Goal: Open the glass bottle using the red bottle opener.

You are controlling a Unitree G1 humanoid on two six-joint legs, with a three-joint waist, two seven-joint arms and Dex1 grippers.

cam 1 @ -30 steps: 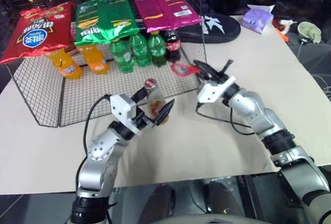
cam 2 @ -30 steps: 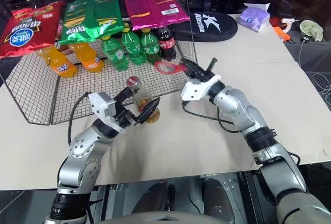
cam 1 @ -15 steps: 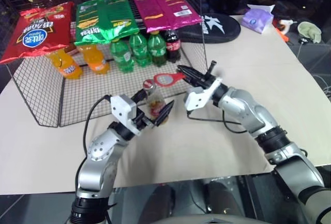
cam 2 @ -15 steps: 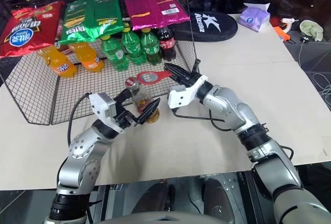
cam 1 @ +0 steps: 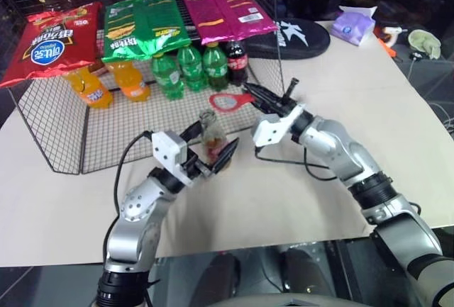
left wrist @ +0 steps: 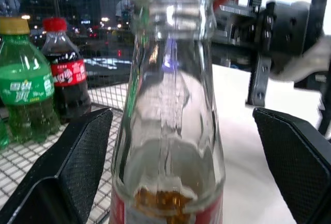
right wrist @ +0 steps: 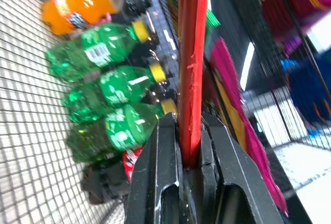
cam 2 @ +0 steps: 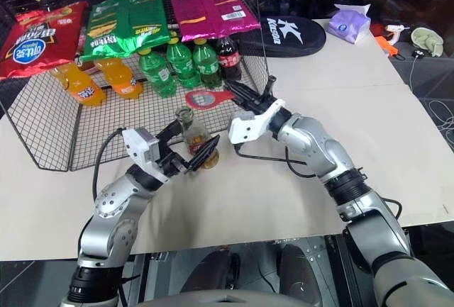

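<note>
A pale beige tabletop runs across the scene, its far left part covered by a low wire-mesh rack. On the rack lie orange soda bottles, green plastic bottles and a dark cola bottle, with red, green and magenta snack bags behind them. A black zipped case and a purple tissue pack lie at the table's far right.

The small clear glass bottle with a red label stands upright near the rack's front edge, its mouth uncapped, between the spread fingers of the left gripper. The right gripper pinches the handle of the flat red bottle opener, whose ring head hangs just above and beyond the bottle's mouth.
</note>
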